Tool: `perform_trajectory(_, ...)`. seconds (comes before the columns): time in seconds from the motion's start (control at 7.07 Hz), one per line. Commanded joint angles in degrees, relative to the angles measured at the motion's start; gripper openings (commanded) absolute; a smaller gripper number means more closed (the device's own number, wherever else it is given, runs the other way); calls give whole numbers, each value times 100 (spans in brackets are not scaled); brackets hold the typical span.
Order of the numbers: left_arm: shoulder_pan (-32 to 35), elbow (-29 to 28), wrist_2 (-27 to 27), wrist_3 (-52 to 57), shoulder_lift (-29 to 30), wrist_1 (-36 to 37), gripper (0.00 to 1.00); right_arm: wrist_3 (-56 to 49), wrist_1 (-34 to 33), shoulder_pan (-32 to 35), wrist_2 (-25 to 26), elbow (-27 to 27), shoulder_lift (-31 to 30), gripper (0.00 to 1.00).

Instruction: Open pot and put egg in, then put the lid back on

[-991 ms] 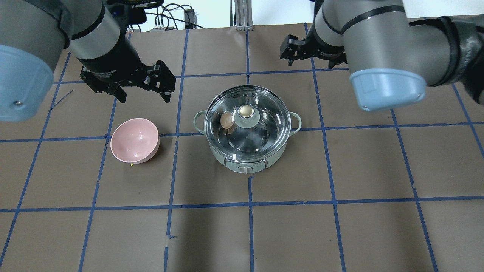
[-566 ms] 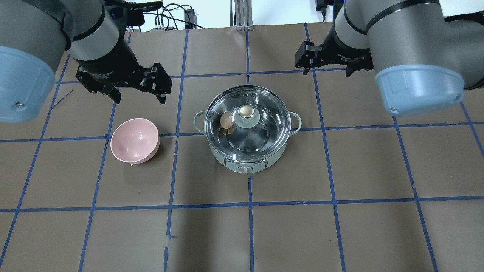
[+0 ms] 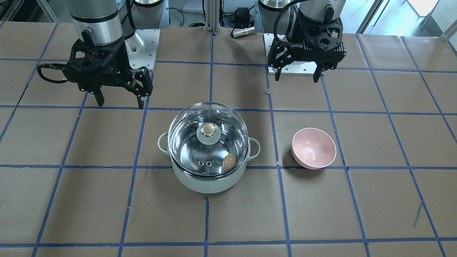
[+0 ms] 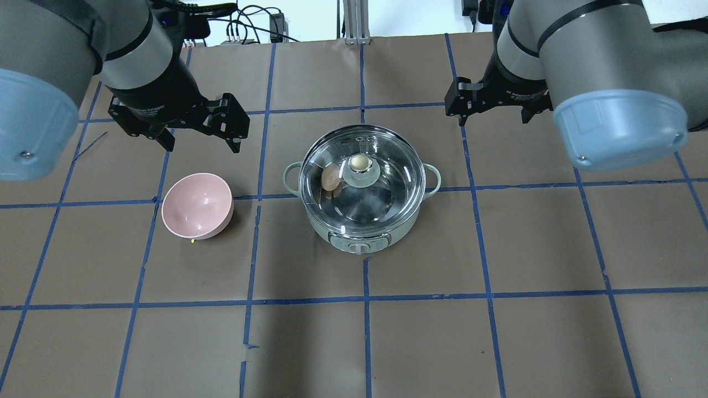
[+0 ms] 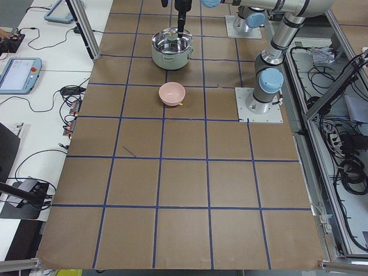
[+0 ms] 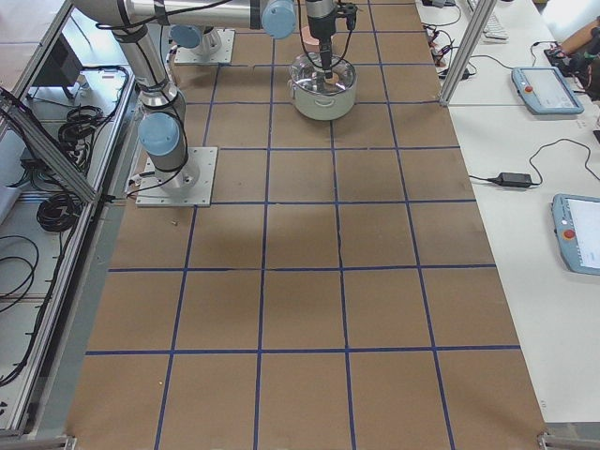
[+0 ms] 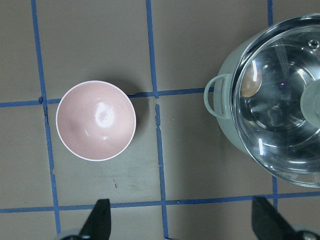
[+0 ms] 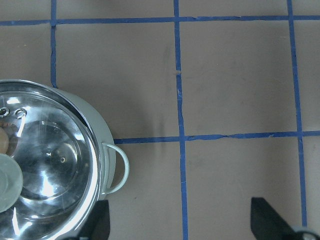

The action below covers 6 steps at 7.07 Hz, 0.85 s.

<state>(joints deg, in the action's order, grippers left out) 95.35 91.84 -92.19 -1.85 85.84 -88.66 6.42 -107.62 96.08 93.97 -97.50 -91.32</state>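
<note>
Brown table (image 4: 498, 342); pot (image 3: 207, 184) upright, lid (image 4: 387, 202) on; egg (image 4: 331, 178) inside; left hand (image 4: 202, 145), right hand (image 3: 120, 102) spread

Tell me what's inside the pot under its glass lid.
Through the clear lid, the egg lies on the steel floor of the pot near its wall. Nothing else shows inside; the lid's centre disc hides a patch.

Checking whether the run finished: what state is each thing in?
pot: upright on the table, closed.
lid: seated on the pot.
egg: inside the pot, under the lid.
pink bowl: upright, empty.
left gripper: open, holding nothing.
right gripper: open, holding nothing.
</note>
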Motion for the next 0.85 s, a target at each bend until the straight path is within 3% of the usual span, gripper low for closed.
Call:
perform_trajectory(0.0,1,9,0,0,3,-2,100,-272,48,-1,-54,3,-26,100)
perform_trajectory(0.71,-25,9,0,0,3,-11,100,-836,31,16,-72,-15,-114,100)
